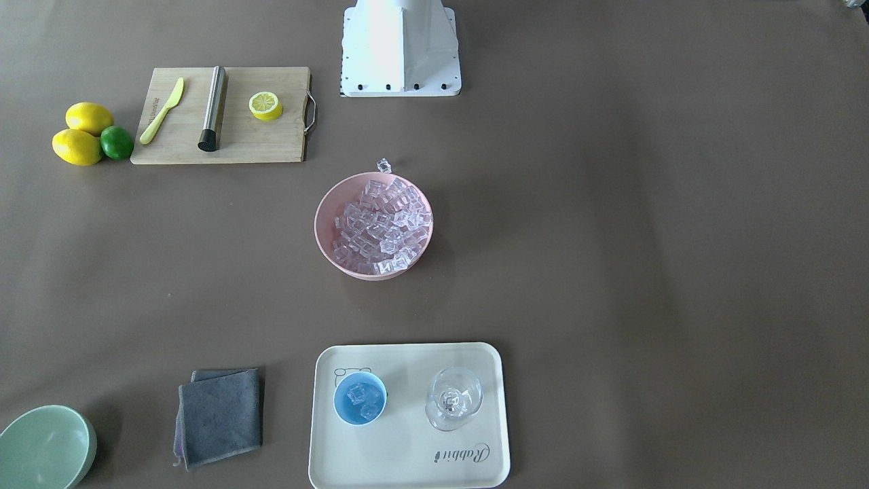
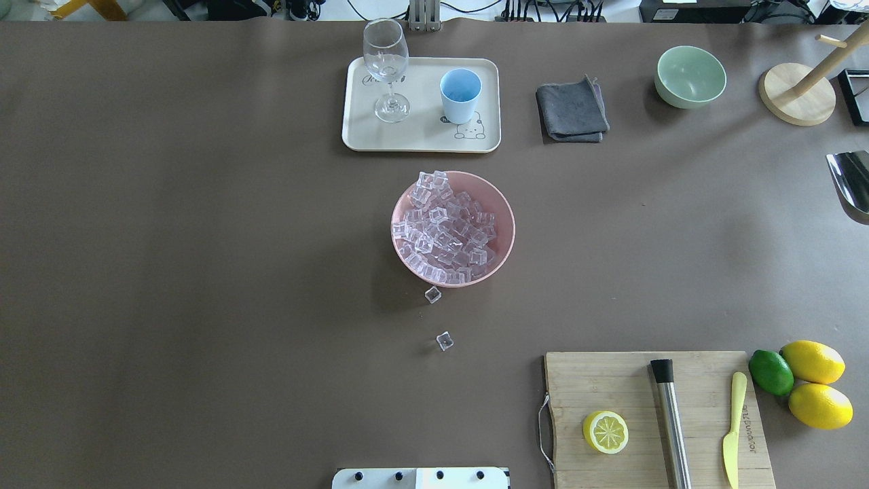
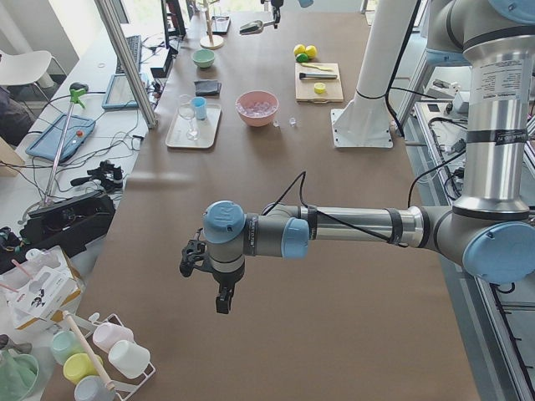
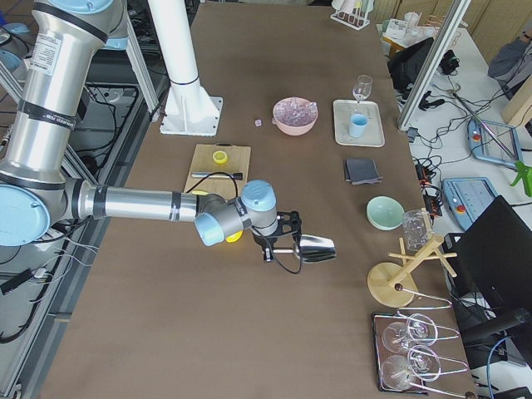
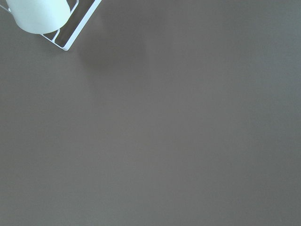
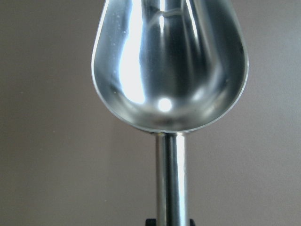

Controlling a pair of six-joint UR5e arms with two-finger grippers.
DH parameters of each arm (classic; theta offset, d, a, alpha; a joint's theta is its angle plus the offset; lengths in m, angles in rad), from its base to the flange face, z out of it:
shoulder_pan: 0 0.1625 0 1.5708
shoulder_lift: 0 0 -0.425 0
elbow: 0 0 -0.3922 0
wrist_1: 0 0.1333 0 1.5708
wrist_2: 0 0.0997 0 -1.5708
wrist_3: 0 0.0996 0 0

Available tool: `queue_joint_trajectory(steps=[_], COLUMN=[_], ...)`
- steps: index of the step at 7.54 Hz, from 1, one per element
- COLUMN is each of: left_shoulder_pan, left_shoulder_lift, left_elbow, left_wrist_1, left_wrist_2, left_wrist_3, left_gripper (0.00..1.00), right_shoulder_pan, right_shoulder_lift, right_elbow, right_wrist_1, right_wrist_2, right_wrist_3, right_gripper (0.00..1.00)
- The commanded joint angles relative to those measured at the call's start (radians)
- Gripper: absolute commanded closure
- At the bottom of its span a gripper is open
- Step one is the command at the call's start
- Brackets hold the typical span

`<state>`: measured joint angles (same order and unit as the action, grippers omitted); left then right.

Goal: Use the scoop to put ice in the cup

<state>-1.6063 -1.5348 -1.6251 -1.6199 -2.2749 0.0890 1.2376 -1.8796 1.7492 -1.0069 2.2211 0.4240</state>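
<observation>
My right gripper (image 4: 287, 245) is shut on the thin handle of the silver scoop (image 4: 317, 248) and holds it level above the table's right end. The scoop's trough (image 6: 169, 70) is empty; it also shows at the overhead view's right edge (image 2: 852, 180). The light-blue cup (image 1: 360, 399) stands on the cream tray (image 1: 407, 462) with a few ice cubes in it. The pink bowl (image 1: 326, 234) is heaped with ice (image 1: 383, 227). Two loose cubes (image 2: 432, 294) (image 2: 445, 340) lie on the table near it. My left gripper (image 3: 223, 305) hangs over the table's left end; I cannot tell whether it is open.
A clear stemmed glass (image 1: 453, 397) stands on the tray beside the cup. A cutting board (image 2: 699, 380) holds a lemon half, a steel cylinder and a plastic knife, with lemons and a lime (image 2: 770, 372) beside it. A grey cloth (image 2: 571, 109), green bowl (image 2: 690, 76) and wooden rack (image 2: 798, 102) stand at the far right.
</observation>
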Motion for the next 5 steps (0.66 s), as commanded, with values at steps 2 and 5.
queue_joint_trajectory(steps=[2,5], left_shoulder_pan=[0.000,0.002], left_shoulder_lift=[-0.007,-0.008], left_elbow=[0.004,0.004], left_wrist_1=[0.000,0.000], left_wrist_2=[0.000,0.000], left_wrist_3=[0.000,0.000], left_gripper=[0.01,0.01], right_shoulder_pan=[0.003,-0.036], right_shoulder_lift=[-0.018,-0.001], right_elbow=[-0.243,-0.243], right_wrist_1=[0.357,0.327], right_wrist_2=[0.006,0.032], right_wrist_3=[0.211,0.208], right_gripper=[1.00,1.00])
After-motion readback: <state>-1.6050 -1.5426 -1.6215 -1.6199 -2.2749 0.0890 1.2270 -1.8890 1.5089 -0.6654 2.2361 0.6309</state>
